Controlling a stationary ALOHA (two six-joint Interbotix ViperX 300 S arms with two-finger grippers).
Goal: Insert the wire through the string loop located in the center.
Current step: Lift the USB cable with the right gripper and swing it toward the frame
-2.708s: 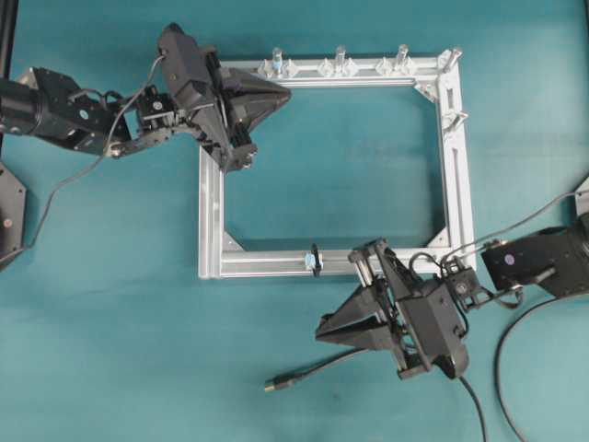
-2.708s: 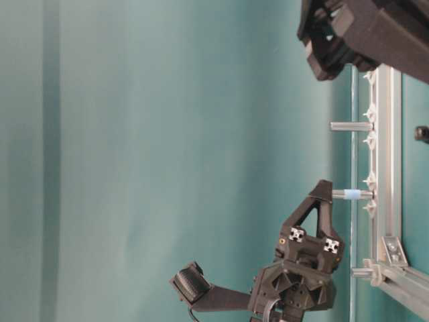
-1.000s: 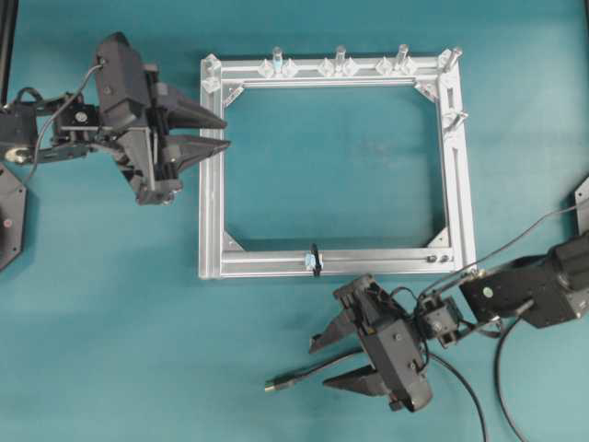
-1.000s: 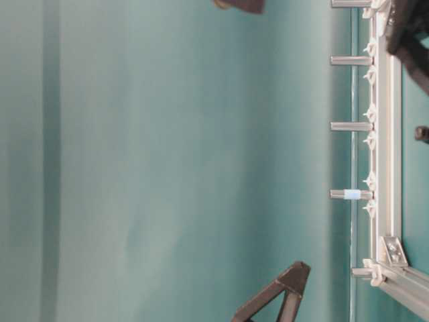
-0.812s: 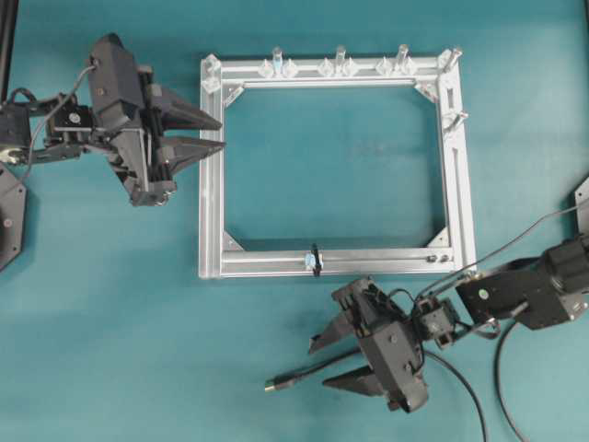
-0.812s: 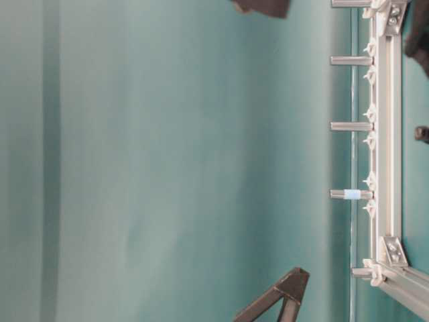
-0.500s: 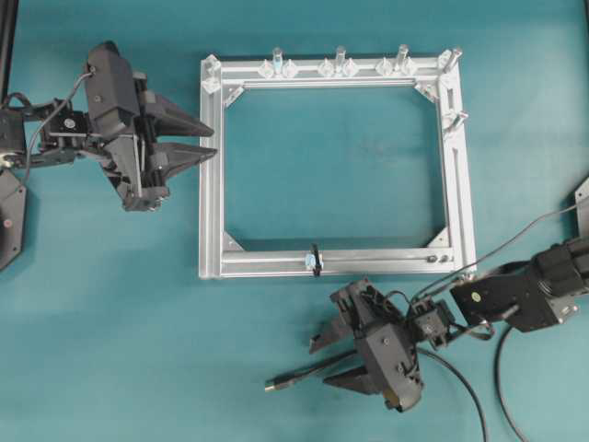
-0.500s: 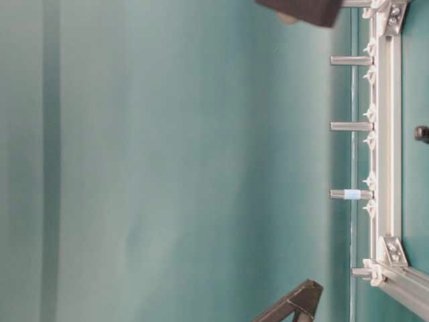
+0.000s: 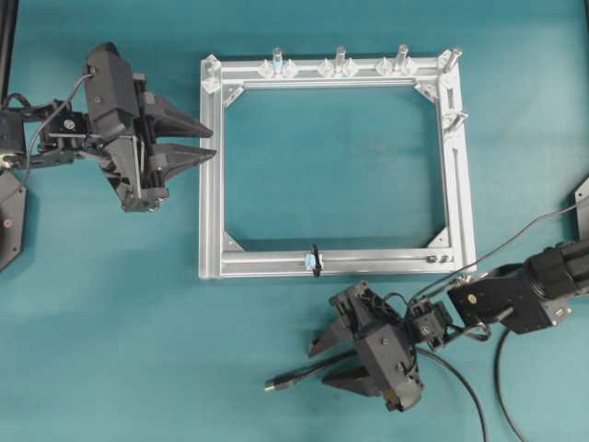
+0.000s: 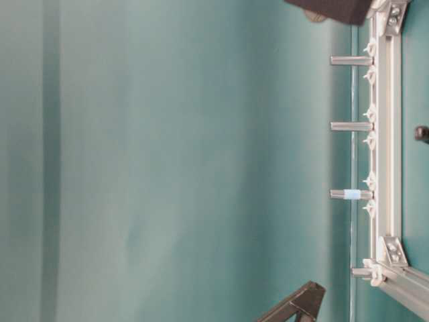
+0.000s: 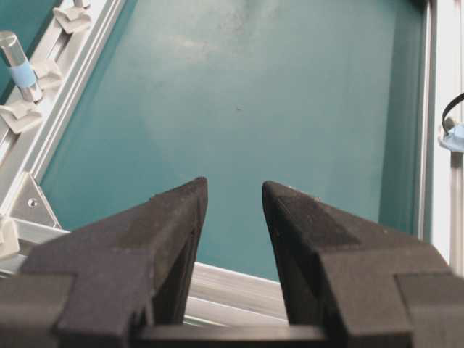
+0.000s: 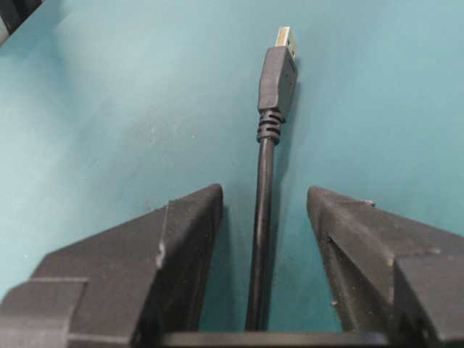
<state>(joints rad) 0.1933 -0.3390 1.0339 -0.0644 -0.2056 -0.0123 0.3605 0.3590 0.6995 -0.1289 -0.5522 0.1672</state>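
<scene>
The wire [image 9: 308, 372] lies on the teal table in front of the frame, its silvery plug tip pointing left. My right gripper [image 9: 319, 366] is open and straddles the cable just behind the plug. In the right wrist view the cable [image 12: 262, 217] runs between the two spread fingers of this gripper [image 12: 264, 192] without touching either. The string loop [image 9: 315, 259] stands on the frame's near rail [image 9: 267, 262], above and left of my right gripper; it also shows in the left wrist view [image 11: 451, 109]. My left gripper [image 9: 213, 144] is open and empty beside the frame's left rail [image 11: 233, 187].
The silver aluminium frame [image 9: 456, 184] carries metal pegs [image 9: 340, 57] along its far rail and bolts at the right corners. The rest of the black wire trails at the lower right. In the table-level view the frame [image 10: 387, 134] fills the right edge.
My right gripper has moved lower and closer over the wire. My left gripper pulled back left from the frame's far-left corner earlier and has held still for the last half second.
</scene>
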